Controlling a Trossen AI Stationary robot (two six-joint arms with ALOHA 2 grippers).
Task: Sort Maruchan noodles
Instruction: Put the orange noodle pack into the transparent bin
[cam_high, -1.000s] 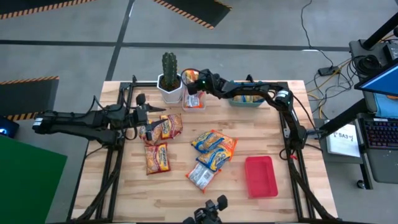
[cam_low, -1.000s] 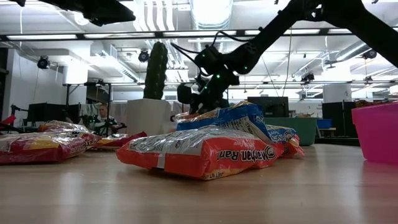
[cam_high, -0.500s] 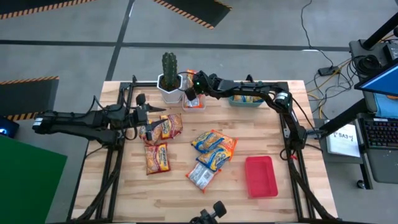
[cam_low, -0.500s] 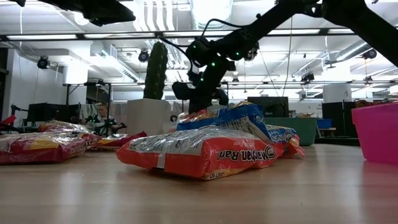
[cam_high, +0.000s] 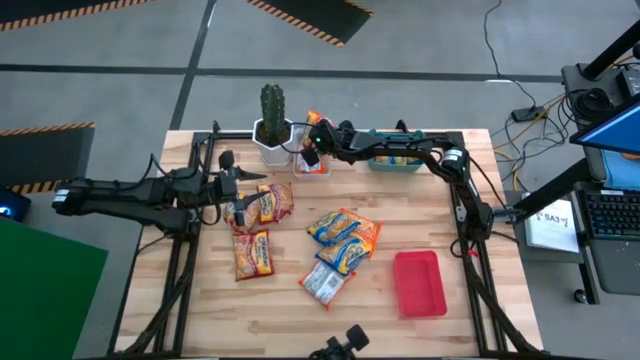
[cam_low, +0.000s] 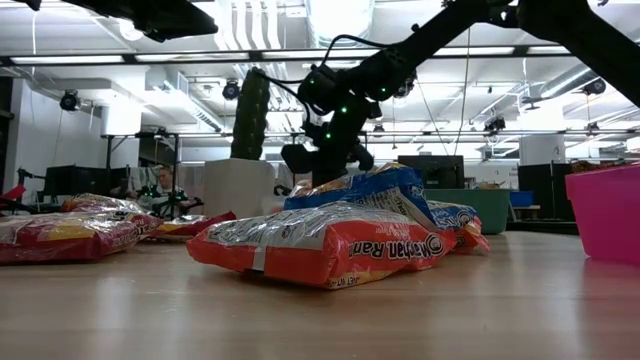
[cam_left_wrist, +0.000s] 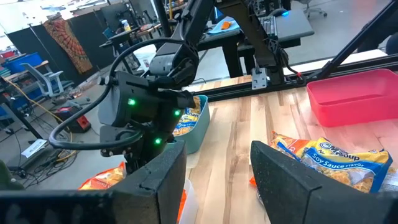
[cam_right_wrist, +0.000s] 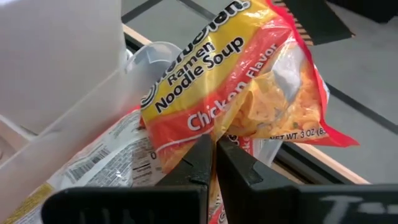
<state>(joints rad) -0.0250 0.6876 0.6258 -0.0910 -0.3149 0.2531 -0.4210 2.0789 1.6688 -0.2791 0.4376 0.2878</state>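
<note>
Maruchan packets lie loose on the table: an orange and blue-yellow pile (cam_high: 344, 240), a silvery one (cam_high: 323, 285), and orange-red ones (cam_high: 264, 204) (cam_high: 252, 254) on the left. My right gripper (cam_high: 318, 142) (cam_right_wrist: 213, 163) is at the far edge beside the cactus pot (cam_high: 272, 140), shut on an orange chicken packet (cam_right_wrist: 236, 81) above a clear container (cam_high: 312, 162) that holds more orange packets. My left gripper (cam_high: 238, 190) (cam_left_wrist: 217, 180) is open, next to the left-hand packets, with nothing between its fingers. My right gripper pinches the orange chicken packet by the edge nearest it (cam_right_wrist: 214, 135) between its two fingers (cam_right_wrist: 200, 158). It reaches in from the table's right. The packet sticks out beyond the fingertips, crumpled and still at the clear container.
A teal bin (cam_high: 396, 158) with blue-yellow packets stands at the far edge right of the clear container. A flat red tray (cam_high: 419, 283) lies near the right near corner. The tall cactus (cam_high: 272, 105) stands close to my right gripper. Bare wood shows along the near edge.
My right gripper has closed on the orange packet over the clear container, turning its wrist. The packets on the table have stayed where they were.
</note>
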